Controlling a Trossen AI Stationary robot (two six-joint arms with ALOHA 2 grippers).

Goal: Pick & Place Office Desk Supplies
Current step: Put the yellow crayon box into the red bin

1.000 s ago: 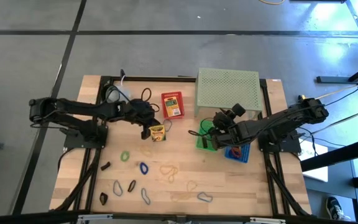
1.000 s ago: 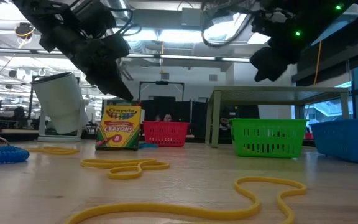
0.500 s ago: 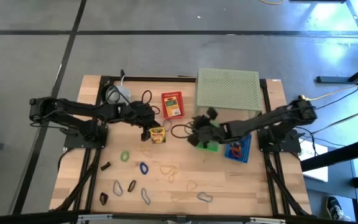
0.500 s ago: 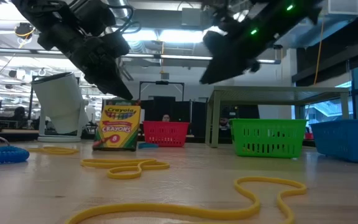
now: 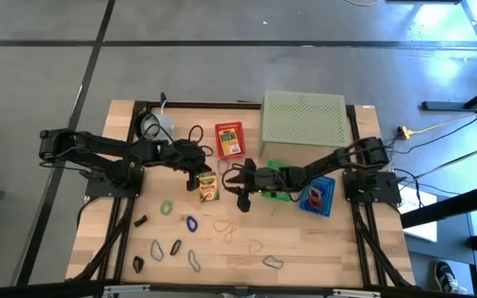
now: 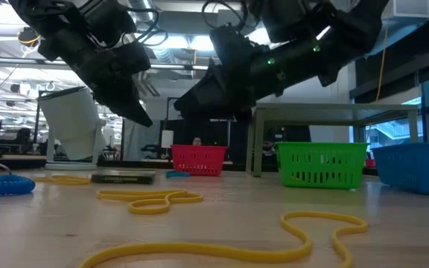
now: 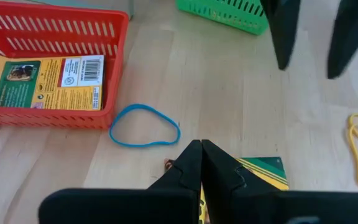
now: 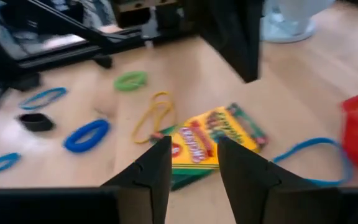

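Note:
The yellow crayon box lies flat on the table, label up. My left gripper is shut and hangs just above the box's far end, clear of it in the low view. My right gripper is open, right of the box, above the table and aimed at it. Coloured rubber bands lie in front: green, blue, yellow. Dark clips lie at the near left.
A red basket holding a printed card stands behind the box, with a blue band beside it. Green basket and blue basket sit under my right arm. The perforated green stand and pale mug stand at the back.
The crayon box stood upright and has fallen flat, label up. My right gripper has swept from over the green basket toward the table's left and down, tipping from pointing down to nearly level, and now stands beside the box.

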